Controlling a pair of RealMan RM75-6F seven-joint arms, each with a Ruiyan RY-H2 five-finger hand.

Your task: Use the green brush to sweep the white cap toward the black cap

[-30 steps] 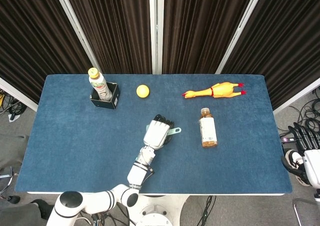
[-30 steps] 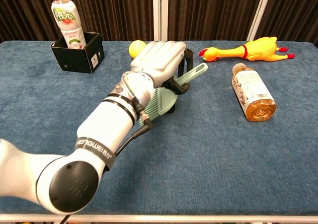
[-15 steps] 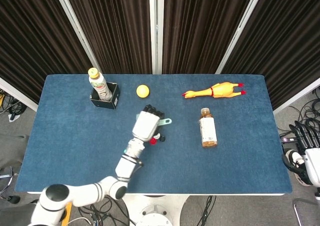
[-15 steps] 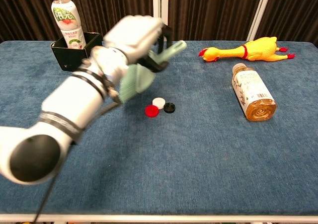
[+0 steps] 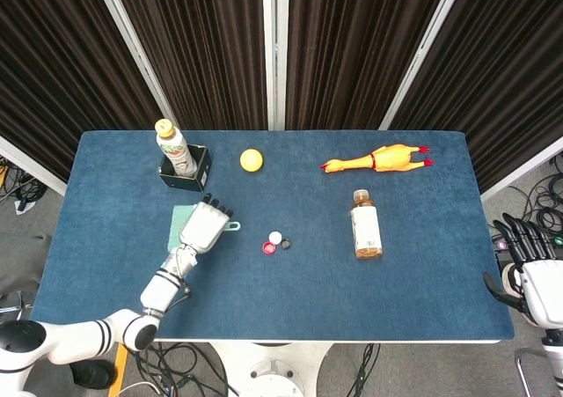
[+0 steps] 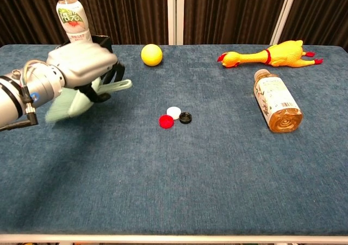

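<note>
I am clamping my left robot hand [image 6: 81,63] around the pale green plastic brush [image 6: 76,101] well left of the small round white cap [image 6: 174,112], which is touching the small black cap [image 6: 186,117] on the blue counter [image 6: 217,174], while my right robot hand [image 5: 526,256] is hanging off the counter, fingers apart, holding nothing.

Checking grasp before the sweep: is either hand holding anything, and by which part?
The left hand holds the green brush by its handle, bristles hanging free. The right hand holds nothing.
</note>
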